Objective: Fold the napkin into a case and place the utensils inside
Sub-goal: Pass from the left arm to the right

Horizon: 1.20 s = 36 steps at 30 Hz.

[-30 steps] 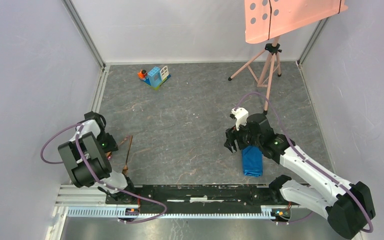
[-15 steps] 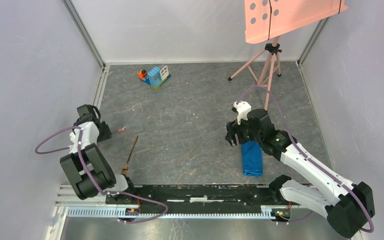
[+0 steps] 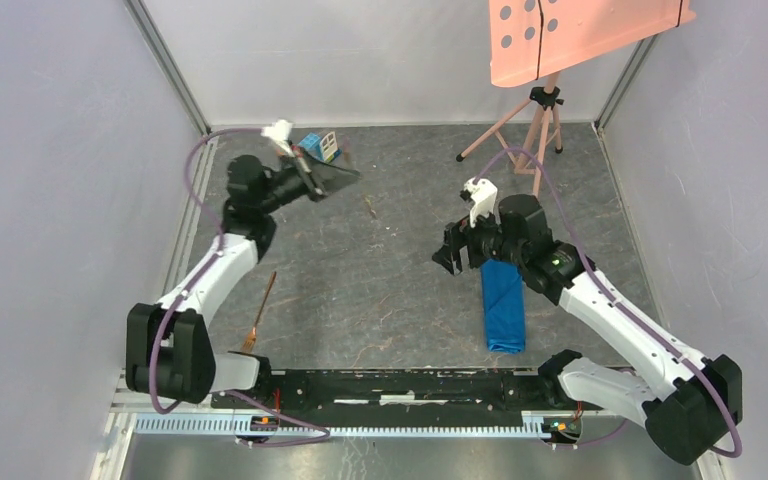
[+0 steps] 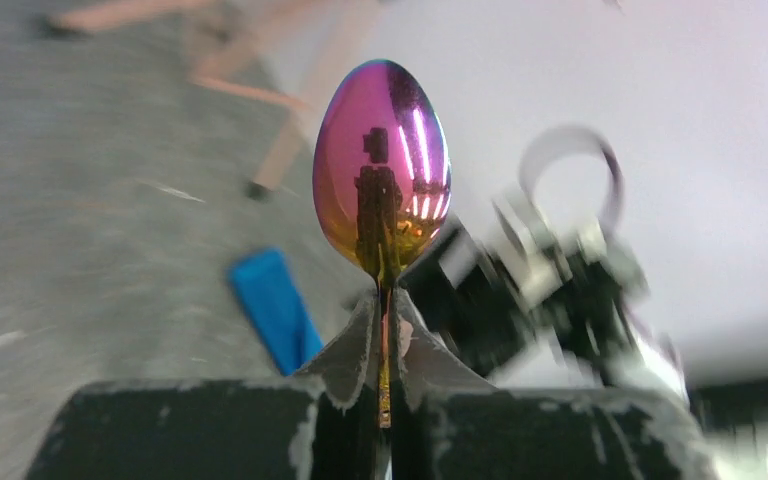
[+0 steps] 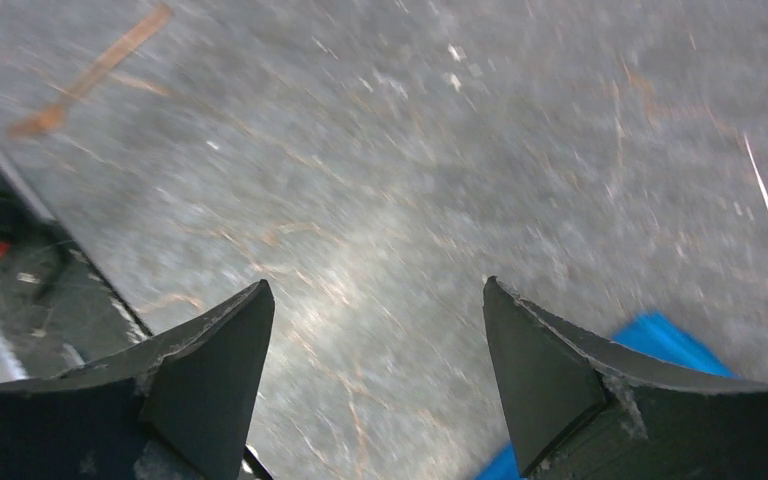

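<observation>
The napkin lies as a narrow bright blue case (image 3: pixel 503 305) on the grey floor at the right; it also shows in the left wrist view (image 4: pixel 270 305) and the right wrist view (image 5: pixel 660 335). My left gripper (image 3: pixel 345 172) is raised at the far left, beside the toy house, and is shut (image 4: pixel 385 305) on the handle of the golden-copper spoon (image 4: pixel 382 165), bowl pointing away. The fork (image 3: pixel 258 315) lies alone on the floor at the near left, and shows as a blurred streak in the right wrist view (image 5: pixel 90 70). My right gripper (image 3: pixel 448 255) is open and empty (image 5: pixel 375 300), just left of the case's far end.
A small blue-and-white toy block house (image 3: pixel 315 150) stands at the back left. A pink tripod (image 3: pixel 535 130) carrying a pink board (image 3: pixel 580 30) stands at the back right. Grey walls close three sides. A black rail (image 3: pixel 400 385) runs along the near edge.
My left arm has swung from the near left up to the far left, carrying the spoon. My right gripper has shifted slightly left and away, uncovering more of the case.
</observation>
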Each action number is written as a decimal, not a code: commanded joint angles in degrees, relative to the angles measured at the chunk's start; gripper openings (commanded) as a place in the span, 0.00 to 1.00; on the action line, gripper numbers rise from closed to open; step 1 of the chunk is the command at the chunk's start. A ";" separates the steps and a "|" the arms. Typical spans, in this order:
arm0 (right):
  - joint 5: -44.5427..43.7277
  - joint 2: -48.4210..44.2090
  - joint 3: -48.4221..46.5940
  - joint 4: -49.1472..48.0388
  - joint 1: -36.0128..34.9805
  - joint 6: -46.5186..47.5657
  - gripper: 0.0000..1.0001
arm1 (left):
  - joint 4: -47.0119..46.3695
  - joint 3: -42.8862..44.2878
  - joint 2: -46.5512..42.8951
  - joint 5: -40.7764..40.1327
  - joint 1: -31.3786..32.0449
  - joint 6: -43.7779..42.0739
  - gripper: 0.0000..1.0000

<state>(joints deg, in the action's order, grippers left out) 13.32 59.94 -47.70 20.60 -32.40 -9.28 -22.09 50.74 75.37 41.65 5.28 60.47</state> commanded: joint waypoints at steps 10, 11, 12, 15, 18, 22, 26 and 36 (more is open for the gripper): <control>25.52 -9.86 6.73 -48.79 3.32 -29.94 0.83 | -61.48 -5.70 1.68 21.60 23.75 10.77 0.02; 26.45 -9.86 7.96 -53.19 3.33 -32.91 0.83 | -63.93 -5.34 2.63 21.50 24.65 12.68 0.02; 27.19 -9.80 9.21 -57.69 3.26 -36.58 0.83 | -65.03 -4.86 3.46 21.37 25.63 13.41 0.02; 25.99 -10.36 10.95 -62.61 2.92 -39.23 0.84 | -65.03 -4.63 4.49 19.37 26.66 13.62 0.02; 24.68 -10.68 9.76 -58.49 1.92 -36.43 0.87 | -63.52 -4.42 5.42 17.76 27.30 12.90 0.02; 22.74 -9.78 8.20 -55.86 0.96 -35.58 0.88 | -58.26 -4.45 5.77 16.15 29.59 9.06 0.02; 20.46 -8.63 5.74 -50.87 0.19 -33.61 0.87 | -51.44 -4.11 5.00 14.98 31.69 3.38 0.02; 19.66 -9.18 6.57 -51.19 -0.20 -34.19 0.77 | -44.45 -2.80 5.51 13.74 33.27 -0.96 0.02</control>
<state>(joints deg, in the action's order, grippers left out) 34.37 51.55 -39.40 -30.30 -32.16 -43.88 -69.69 45.47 81.01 57.52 37.85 65.34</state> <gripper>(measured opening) 0.792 0.045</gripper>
